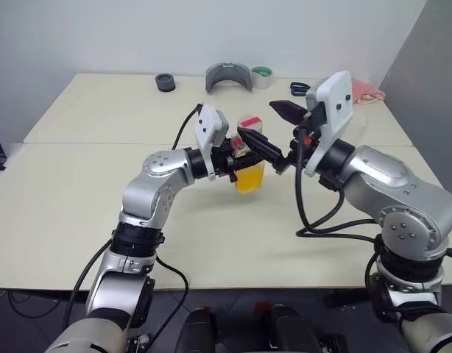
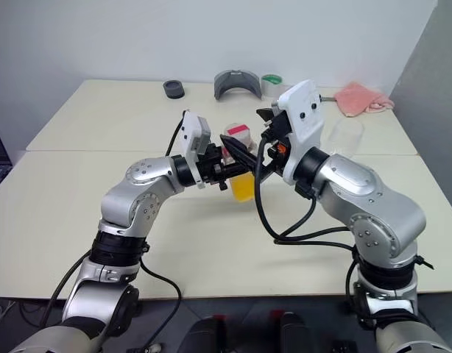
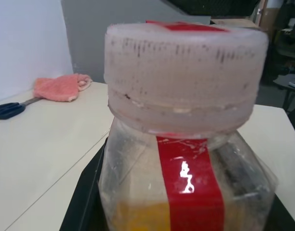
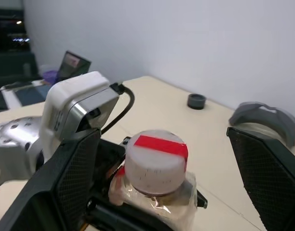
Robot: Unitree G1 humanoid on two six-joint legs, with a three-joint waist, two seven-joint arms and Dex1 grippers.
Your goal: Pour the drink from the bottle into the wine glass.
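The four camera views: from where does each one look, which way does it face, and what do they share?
Left eye view: from the head, forward and down over the table; both arms show, the left gripper shut on the bottle.
Right eye view: same scene, the right gripper open.
Left wrist view: close on the cap, above the drink.
Right wrist view: down on the cap between its own fingers.
All share the bottle.

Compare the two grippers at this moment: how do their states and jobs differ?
The left gripper is shut on the bottle, holding it above the table; the right gripper is open, holding nothing. The left points sideways at the bottle's body; the right's fingers straddle the cap. Both meet at the bottle.
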